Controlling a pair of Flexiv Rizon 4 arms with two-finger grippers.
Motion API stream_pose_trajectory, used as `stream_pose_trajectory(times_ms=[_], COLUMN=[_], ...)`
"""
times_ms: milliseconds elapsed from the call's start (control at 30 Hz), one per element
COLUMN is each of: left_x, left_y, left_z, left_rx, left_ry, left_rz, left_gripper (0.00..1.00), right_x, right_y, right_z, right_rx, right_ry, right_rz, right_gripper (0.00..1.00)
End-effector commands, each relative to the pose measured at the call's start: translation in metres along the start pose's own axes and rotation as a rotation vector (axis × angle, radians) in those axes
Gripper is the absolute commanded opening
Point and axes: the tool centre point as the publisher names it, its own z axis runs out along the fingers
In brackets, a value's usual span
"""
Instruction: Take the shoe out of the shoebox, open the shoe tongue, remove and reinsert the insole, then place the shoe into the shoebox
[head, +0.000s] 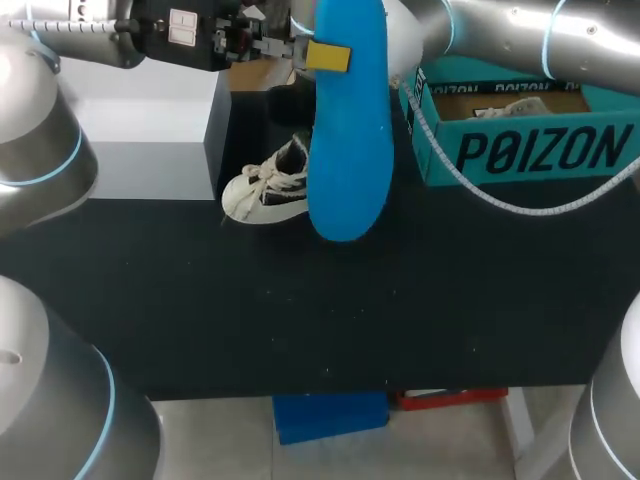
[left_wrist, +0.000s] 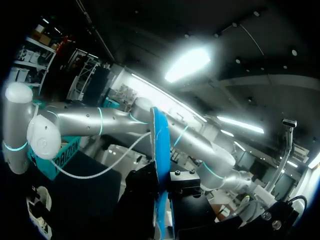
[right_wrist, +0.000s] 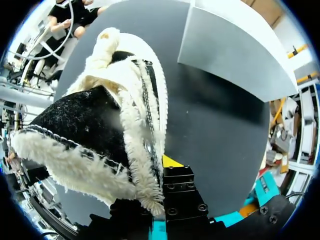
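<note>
inside the teal shoebox (head: 530, 150), pale crumpled paper (head: 512, 106); shoe (head: 265, 190) and insole (head: 348, 150) outside

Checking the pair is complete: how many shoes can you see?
1. The shoe is on the table, partly hidden by the raised insole; the shoebox may hide another.

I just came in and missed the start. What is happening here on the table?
The left gripper holds the blue insole up in the air, out of the shoe. The right gripper grips the shoe's side on the black table. The shoebox stands open at the right.
</note>
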Motion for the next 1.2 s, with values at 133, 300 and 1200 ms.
stream_pose_trajectory(times_ms=[133,300,1200], left_x=[0.0,0.0,0.0], left_y=[0.0,0.0,0.0], left_z=[0.001,0.001,0.001], left_rx=[0.001,0.001,0.001], left_ry=[-0.003,-0.003,-0.003], left_rz=[0.0,0.0,0.0], left_gripper=[0.0,0.0,0.0], right_x=[-0.005,0.011,0.039], right_y=[-0.013,-0.018,-0.041], right_z=[-0.023,-0.03,-0.054], right_rx=[-0.002,0.013,-0.006], right_ry=[0.179,0.195,0.082], right_rz=[0.117,0.229,0.719], right_gripper=[0.0,0.0,0.0])
